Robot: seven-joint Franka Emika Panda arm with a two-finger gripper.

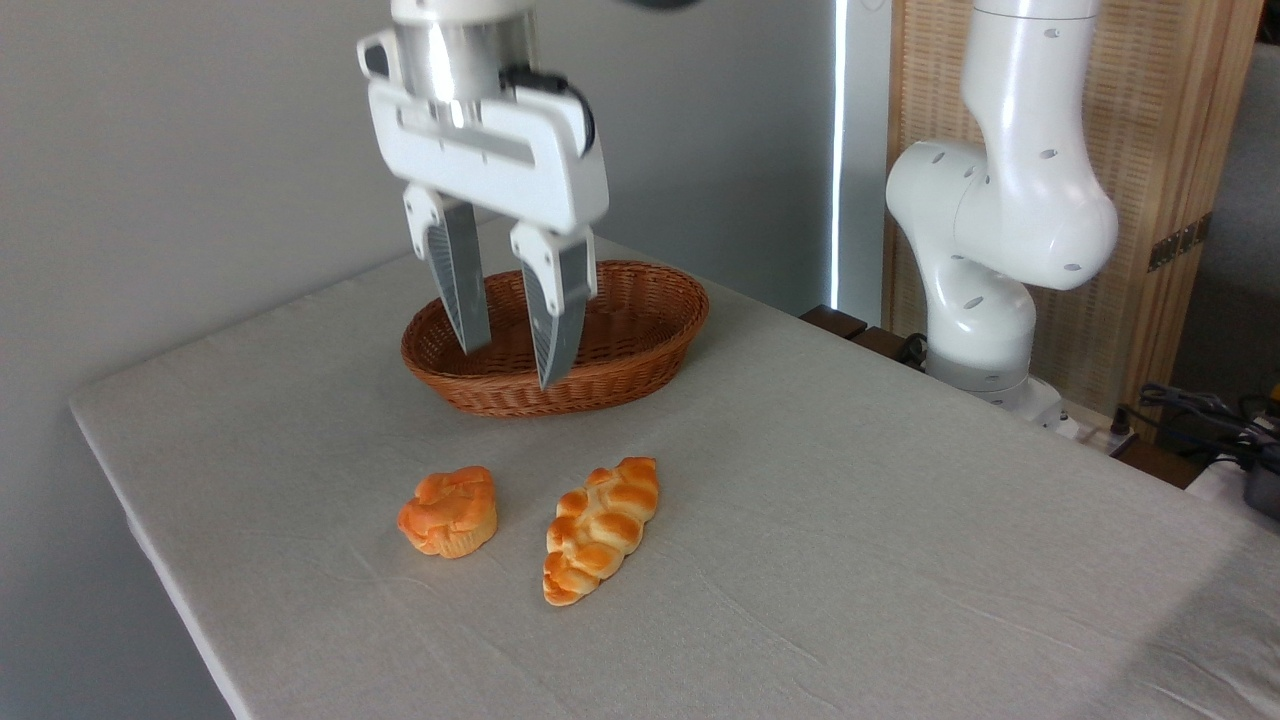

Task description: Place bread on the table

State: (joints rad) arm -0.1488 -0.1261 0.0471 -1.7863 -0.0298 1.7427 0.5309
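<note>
The arm above the wrist is cut off by the top edge of the picture, so only the gripper [510, 365] and its white body show. Its two grey fingers [458, 290] point downward and stand apart with a clear gap between them, holding nothing. They hang in front of the wicker basket [650, 330] and hide part of its near rim and inside; the part of the basket's inside that shows holds nothing, and what lies behind the fingers cannot be told.

The bread [600, 528] lies flat on the bench [900, 560], at about 6 o'clock from the basket and well apart from it, free of the fingers. Its long axis runs from about 1 o'clock to 7 o'clock, the narrower tip nearest the camera. Just beside it, at 9 o'clock, sits a round orange pastry [449, 511], not touching it.

The cloth on the bench is wrinkled, and its near and right edges run out of the frame. At 3 o'clock from the basket, beyond the bench's far edge, stands the white base of the arm [990, 260] before a wooden slatted screen [1170, 150]. Dark cables [1200, 410] lie at the far right, partly cut off and hard to make out.
</note>
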